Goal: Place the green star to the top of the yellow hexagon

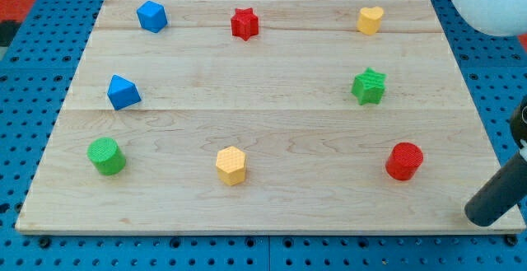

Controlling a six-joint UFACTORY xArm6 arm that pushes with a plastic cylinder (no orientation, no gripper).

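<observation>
- The green star (369, 86) is found on the right half of the wooden board (263, 65), well apart from the yellow hexagon (231, 165), which sits near the board's bottom edge, a little left of centre.
- The star is therefore placed up and far to the view's right of the hexagon, not directly above it; the task is judged as not yet carried out.
- The spot above the hexagon, in the middle of the board, is seen to be unoccupied, so the goal area is judged free.
- My tip (480, 215) is seen at the view's bottom right, at the board's right edge, near the red cylinder (404, 161) and touching no block.
- No pincer is fitted to this arm, so no released or clenched state can be told; only a plain rod is carried.
- What is left, as judged: the tip has to be brought to the star's right side, and the star pushed leftward until it stands above the hexagon.
- The other blocks, a red star (244, 24), a yellow heart (370, 20), a blue block (152, 16), a blue wedge-like block (123, 92) and a green cylinder (107, 156), are seen lying off that path.
</observation>
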